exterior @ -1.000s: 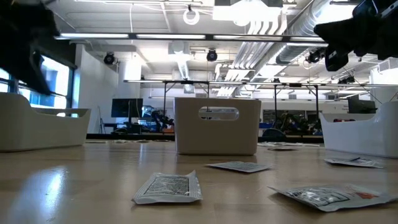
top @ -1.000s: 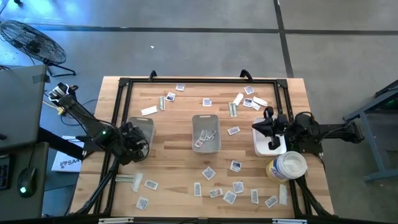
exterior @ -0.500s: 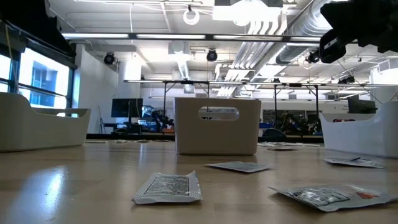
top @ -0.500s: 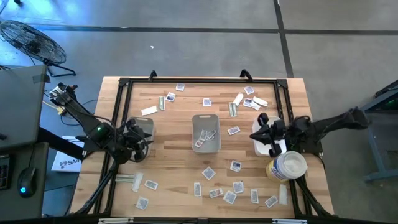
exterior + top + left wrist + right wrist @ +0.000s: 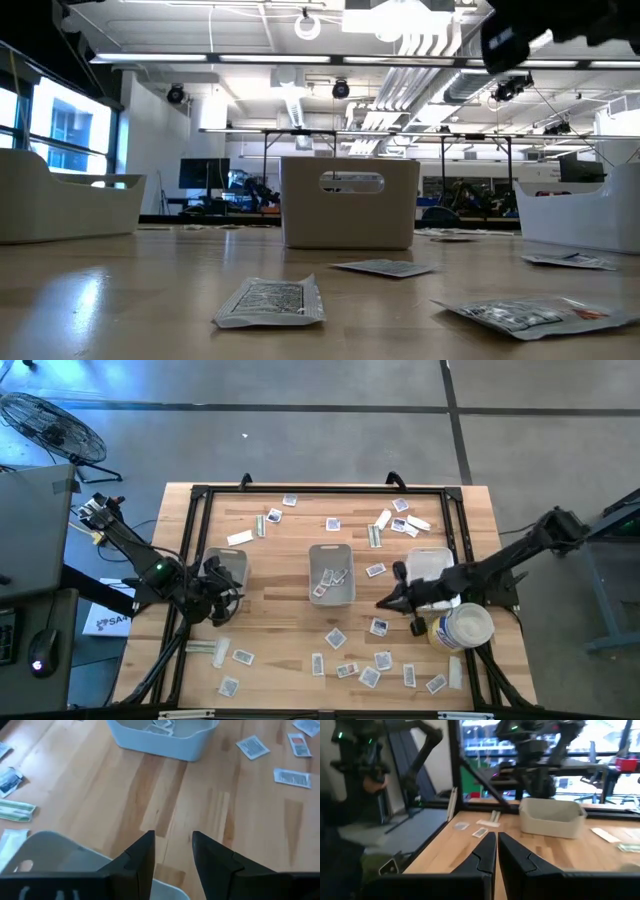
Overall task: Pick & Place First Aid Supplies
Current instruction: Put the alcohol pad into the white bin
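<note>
Right gripper (image 5: 383, 603) above surface, at 4 o'clock of centre grey tray (image 5: 331, 573): jaws closed, empty. Left gripper (image 5: 172, 851) beside left tray (image 5: 228, 564): jaws narrowly parted, empty.

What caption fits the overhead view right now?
Right claw shut, empty, reaching over the table toward the middle tray; left claw open by the left tray, packets scattered.
</note>
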Controlling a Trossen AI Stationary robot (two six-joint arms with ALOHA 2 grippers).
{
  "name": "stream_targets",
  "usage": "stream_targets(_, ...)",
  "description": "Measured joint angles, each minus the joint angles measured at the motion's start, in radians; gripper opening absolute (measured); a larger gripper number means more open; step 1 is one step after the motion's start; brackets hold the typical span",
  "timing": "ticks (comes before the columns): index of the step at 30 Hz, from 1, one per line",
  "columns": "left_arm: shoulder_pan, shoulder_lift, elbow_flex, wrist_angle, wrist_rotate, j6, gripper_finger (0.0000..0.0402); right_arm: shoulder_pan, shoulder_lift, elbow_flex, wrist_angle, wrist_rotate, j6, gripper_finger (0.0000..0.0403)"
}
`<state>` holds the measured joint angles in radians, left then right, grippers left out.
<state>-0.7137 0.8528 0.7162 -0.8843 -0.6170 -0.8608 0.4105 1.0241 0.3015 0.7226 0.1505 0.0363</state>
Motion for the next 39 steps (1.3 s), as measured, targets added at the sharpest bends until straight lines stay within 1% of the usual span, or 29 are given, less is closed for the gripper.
stream_targets(4,0.0,0.0,0.0,0.0,0.057,0.0,0.0128,0.048,0.149,0.124,-0.048,0.0,-0.043,0.0012)
stream_targets(11,0.0,0.0,0.0,0.0,0.087,0.0,0.0128,0.08,0.384,0.331,-0.216,0.002,-0.045,0.0012)
stream_targets(15,0.0,0.0,0.0,0.0,0.099,0.0,0.0128,0.074,0.461,0.436,-0.378,0.059,-0.015,0.0015)
stream_targets(18,0.0,0.0,0.0,0.0,0.118,0.0,0.0128,0.061,0.476,0.511,-0.539,0.079,0.029,0.0031)
stream_targets(22,0.0,0.0,0.0,0.0,0.139,0.0,0.0128,0.038,0.476,0.581,-0.7,0.078,0.032,0.0073)
stream_targets(25,0.0,0.0,0.0,0.0,0.14,0.0,0.0128,0.012,0.476,0.606,-0.775,0.075,0.04,0.0103)
stream_targets(27,0.0,0.0,0.0,0.0,0.14,0.0,0.0128,-0.006,0.476,0.608,-0.814,0.06,0.051,0.0115)
stream_targets(30,0.0,0.0,0.0,0.0,0.14,0.0,0.0128,-0.037,0.477,0.607,-0.854,0.016,0.053,0.0123)
stream_targets(33,0.0,0.0,0.0,0.0,0.14,0.0,0.0128,-0.069,0.475,0.607,-0.887,-0.049,0.052,0.0123)
stream_targets(37,0.0,0.0,0.0,0.0,0.14,0.0,0.0128,-0.115,0.473,0.607,-0.883,-0.146,0.028,0.0124)
stream_targets(39,0.0,0.0,0.0,0.0,0.14,0.0,0.0128,-0.131,0.473,0.607,-0.883,-0.175,0.008,0.0124)
